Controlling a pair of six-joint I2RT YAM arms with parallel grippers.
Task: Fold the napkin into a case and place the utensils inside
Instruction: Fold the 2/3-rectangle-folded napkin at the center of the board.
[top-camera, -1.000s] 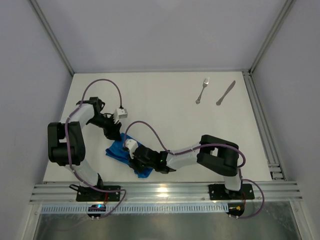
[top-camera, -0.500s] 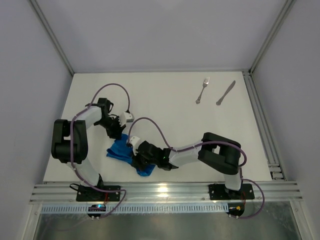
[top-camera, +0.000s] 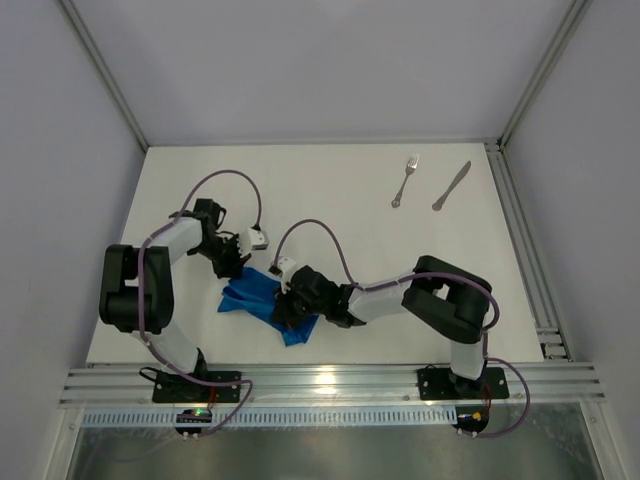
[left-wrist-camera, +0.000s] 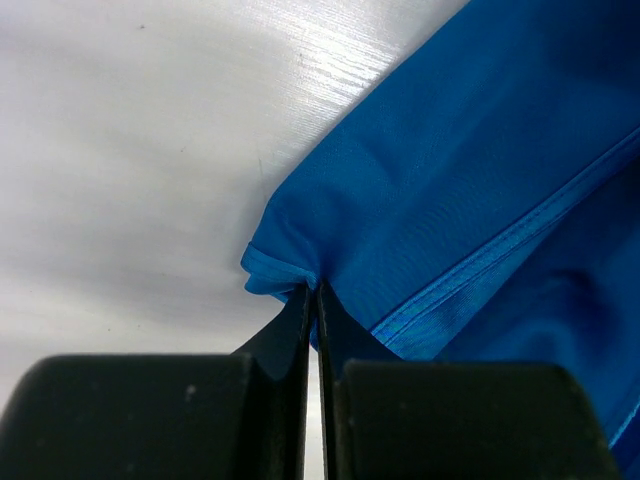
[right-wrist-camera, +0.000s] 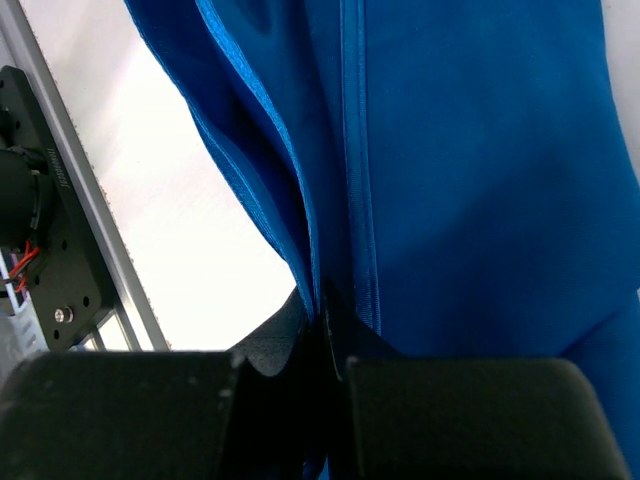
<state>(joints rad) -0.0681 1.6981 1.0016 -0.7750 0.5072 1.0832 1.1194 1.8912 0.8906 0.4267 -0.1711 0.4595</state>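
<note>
The left pincer (left-wrist-camera: 313, 290) has just snapped shut on a corner of the napkin (left-wrist-camera: 450, 170). The right pincer (right-wrist-camera: 325, 300) is closed on its hem. Crumpled near-left on the worktop (top-camera: 350, 240), the cloth can now be spread.

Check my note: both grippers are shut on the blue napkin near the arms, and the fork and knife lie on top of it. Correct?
Not quite. The fork and knife lie on the bare table at its far right, well apart from the napkin, as the top view shows. The left gripper and right gripper are indeed shut on the napkin.
</note>
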